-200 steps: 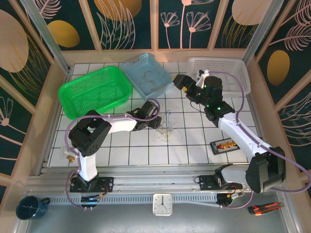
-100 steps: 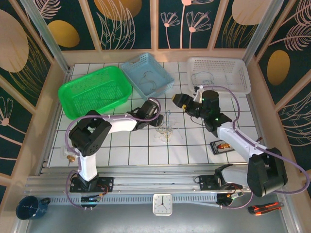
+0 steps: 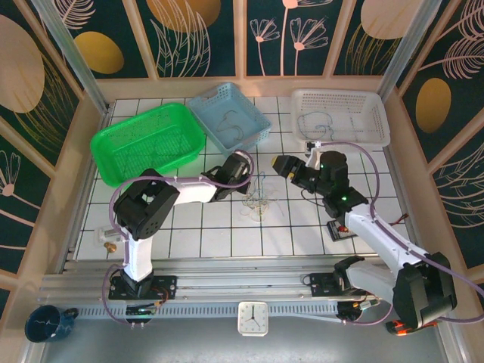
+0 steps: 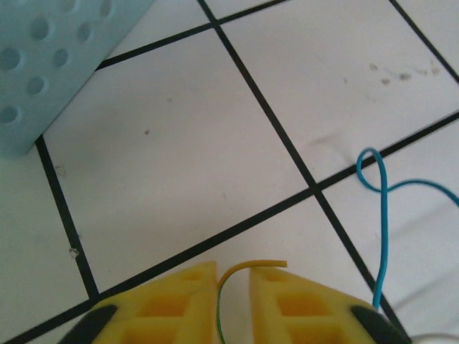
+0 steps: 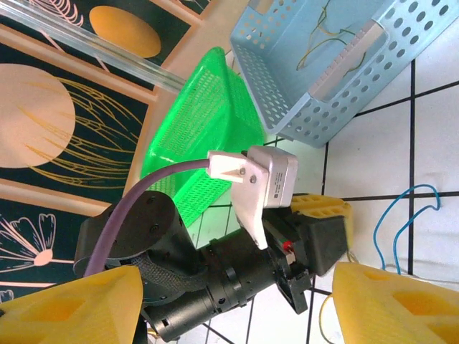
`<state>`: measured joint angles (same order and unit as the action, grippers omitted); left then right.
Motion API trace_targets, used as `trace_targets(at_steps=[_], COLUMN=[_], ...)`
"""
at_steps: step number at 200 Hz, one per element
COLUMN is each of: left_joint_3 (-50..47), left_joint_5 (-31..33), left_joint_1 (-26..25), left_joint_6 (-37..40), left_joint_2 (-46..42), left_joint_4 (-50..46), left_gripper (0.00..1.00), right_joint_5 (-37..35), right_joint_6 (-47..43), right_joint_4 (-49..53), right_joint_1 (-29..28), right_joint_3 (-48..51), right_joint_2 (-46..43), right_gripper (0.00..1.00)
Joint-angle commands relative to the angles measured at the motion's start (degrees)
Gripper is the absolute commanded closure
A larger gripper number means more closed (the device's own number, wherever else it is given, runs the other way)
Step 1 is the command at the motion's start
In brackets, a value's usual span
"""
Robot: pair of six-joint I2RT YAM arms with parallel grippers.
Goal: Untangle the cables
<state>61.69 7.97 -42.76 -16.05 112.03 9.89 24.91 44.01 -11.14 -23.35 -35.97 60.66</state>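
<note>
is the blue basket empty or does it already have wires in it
Not empty. The blue basket holds a few thin wires, yellowish and darker ones, lying loose on its floor.

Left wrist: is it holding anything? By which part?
Left gripper is closing on a thin yellow cable near its free end, the tip curling out just ahead of the fingers. Right gripper is open, empty.

The bench [image 3: 219,234] is white tile ruled with a black grid. The baskets are bright green [image 3: 147,144], pale blue [image 3: 246,141] (round holes dot its wall) and white [image 3: 355,113]. Several cables, blue and yellowish. The left gripper [image 4: 233,301] and right gripper [image 3: 280,163] are yellow. A purple hose [image 5: 168,178] runs along a black arm. The backdrop [image 3: 197,38] is dark teal with gold leaves.
</note>
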Motion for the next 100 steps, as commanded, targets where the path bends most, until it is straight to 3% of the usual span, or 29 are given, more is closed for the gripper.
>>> trace_targets(at_steps=[1, 100], left_joint_3=[-2.69, -4.36], left_joint_5=[0.35, -4.25], left_joint_1=[-0.17, -0.22], left_joint_6=[0.19, -3.29], left_joint_2=[-2.82, -17.34], left_joint_4=[2.21, 3.6], left_gripper=[1.0, 1.0], right_joint_5=[-1.88, -4.73], right_joint_6=[-2.64, -14.18], right_joint_4=[1.03, -5.33], right_joint_1=[-0.57, -2.04], right_joint_3=[0.37, 4.24], right_joint_2=[-1.07, 3.12], right_gripper=[0.29, 0.32])
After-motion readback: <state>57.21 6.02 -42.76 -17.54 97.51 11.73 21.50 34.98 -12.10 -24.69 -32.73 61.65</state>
